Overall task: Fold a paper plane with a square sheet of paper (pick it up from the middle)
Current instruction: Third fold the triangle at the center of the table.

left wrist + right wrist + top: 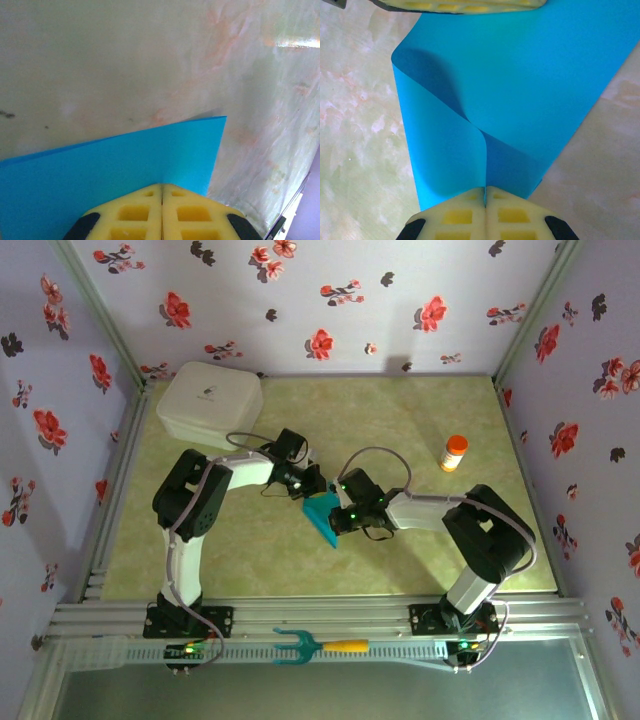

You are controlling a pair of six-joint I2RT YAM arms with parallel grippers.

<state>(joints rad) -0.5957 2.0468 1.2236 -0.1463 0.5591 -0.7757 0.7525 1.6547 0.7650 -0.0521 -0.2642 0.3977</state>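
**Both jaws pinched on the paper at mid-worktop**

Nearest, on the metal rail in front of the arm bases, lies a teal fork-shaped tool with a yellow handle, well apart from the work.

Further in, the two arms bend toward each other over the pale green marbled worktop. Between them is the square sheet of teal-blue paper. The left jaws are closed, yellow pads pressed together on one edge of the sheet. The right jaws are likewise closed on the opposite side. Here the paper is doubled over in a soft curl, with both layers running in between the pads. Whether any corner touches the worktop cannot be told.

Beyond, to the right, a small white-labelled bottle with an orange cap stands upright, well apart from the paper. At the far left corner sits a white rounded-corner box, just behind the left arm. Pale walls printed with red flowers close in the sides and back.
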